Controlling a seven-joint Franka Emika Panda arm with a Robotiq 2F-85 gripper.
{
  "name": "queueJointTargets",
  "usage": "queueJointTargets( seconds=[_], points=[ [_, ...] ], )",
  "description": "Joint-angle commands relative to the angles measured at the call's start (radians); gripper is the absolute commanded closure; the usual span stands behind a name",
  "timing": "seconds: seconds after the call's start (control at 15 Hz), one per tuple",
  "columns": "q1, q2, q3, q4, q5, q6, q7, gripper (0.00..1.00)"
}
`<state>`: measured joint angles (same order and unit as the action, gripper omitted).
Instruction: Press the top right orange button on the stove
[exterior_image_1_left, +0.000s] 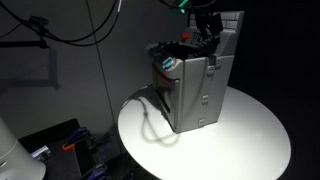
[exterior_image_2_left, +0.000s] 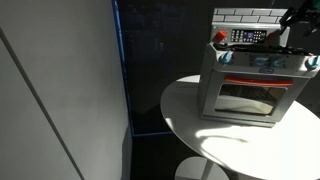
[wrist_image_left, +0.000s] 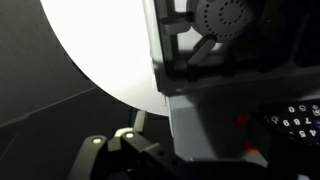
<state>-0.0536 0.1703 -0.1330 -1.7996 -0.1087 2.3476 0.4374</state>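
Observation:
The grey toy stove (exterior_image_1_left: 195, 95) stands on a round white table (exterior_image_1_left: 250, 130) and shows in both exterior views (exterior_image_2_left: 250, 90). Its dark top carries a button panel (exterior_image_2_left: 245, 37) in front of the white tiled back panel (exterior_image_2_left: 250, 14). My gripper (exterior_image_1_left: 208, 40) hangs just over the back of the stove top, also seen at the frame edge (exterior_image_2_left: 292, 28). In the wrist view the stove's grey side (wrist_image_left: 200, 125) fills the middle; two orange-red spots (wrist_image_left: 243, 120) glow beside white buttons (wrist_image_left: 295, 122). I cannot tell which is the top right orange button. The fingers are black, with light pads.
A cable's shadow (exterior_image_1_left: 150, 125) loops over the table beside the stove. The table edge (exterior_image_2_left: 185, 110) curves close to the stove's front. A large grey panel (exterior_image_2_left: 60, 90) stands next to the table. Clutter lies on the black stand at the robot's base.

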Motion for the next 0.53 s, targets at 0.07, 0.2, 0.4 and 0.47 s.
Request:
queueJointTargets(
  seconds=[0.07,0.2,0.4,0.47],
  points=[
    [0.014,0.028,-0.006,0.042,-0.043,-0.008,0.068,0.0],
    [0.017,0.034,-0.007,0.047,-0.049,-0.01,0.087,0.0],
    [0.02,0.04,-0.009,0.056,-0.049,-0.01,0.104,0.0],
    [0.02,0.042,-0.01,0.059,-0.049,-0.011,0.11,0.0]
  ],
)
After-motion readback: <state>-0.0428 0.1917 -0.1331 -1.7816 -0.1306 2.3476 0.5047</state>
